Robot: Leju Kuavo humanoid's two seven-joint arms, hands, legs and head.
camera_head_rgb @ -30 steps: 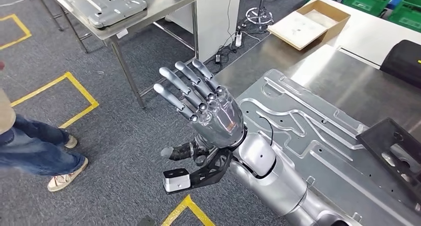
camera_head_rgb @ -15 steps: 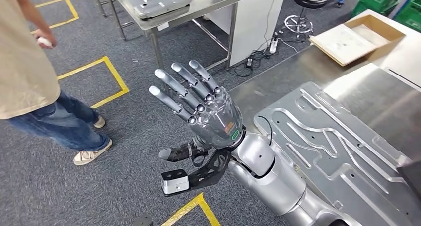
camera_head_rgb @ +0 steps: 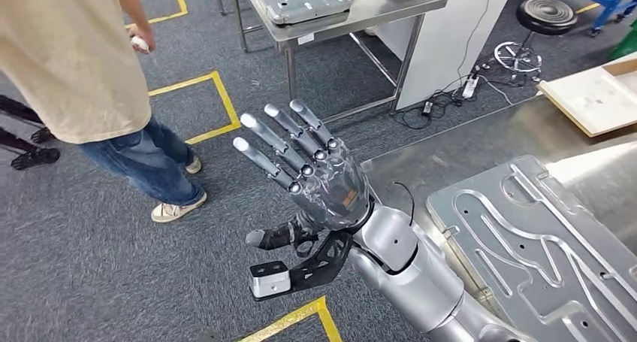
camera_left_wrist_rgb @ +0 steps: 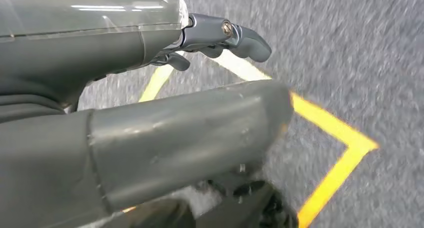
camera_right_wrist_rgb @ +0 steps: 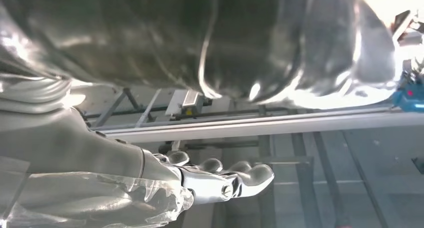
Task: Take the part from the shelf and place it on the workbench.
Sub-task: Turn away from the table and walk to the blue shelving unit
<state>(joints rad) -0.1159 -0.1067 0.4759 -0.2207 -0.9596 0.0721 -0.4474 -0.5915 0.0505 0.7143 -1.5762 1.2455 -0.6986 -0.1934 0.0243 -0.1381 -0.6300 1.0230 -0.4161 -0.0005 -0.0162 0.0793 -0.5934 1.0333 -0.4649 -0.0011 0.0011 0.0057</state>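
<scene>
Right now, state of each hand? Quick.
Left hand: open, fingers spread above the carpet, holding nothing.
Right hand: open, fingers spread, holding nothing.

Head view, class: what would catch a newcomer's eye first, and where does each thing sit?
First, the robot's right hand, raised mid-picture over the grey carpet with fingers spread and nothing in it. To the right, a large grooved metal part lies flat on the steel workbench. A person stands upper left, beside yellow floor markings.
</scene>
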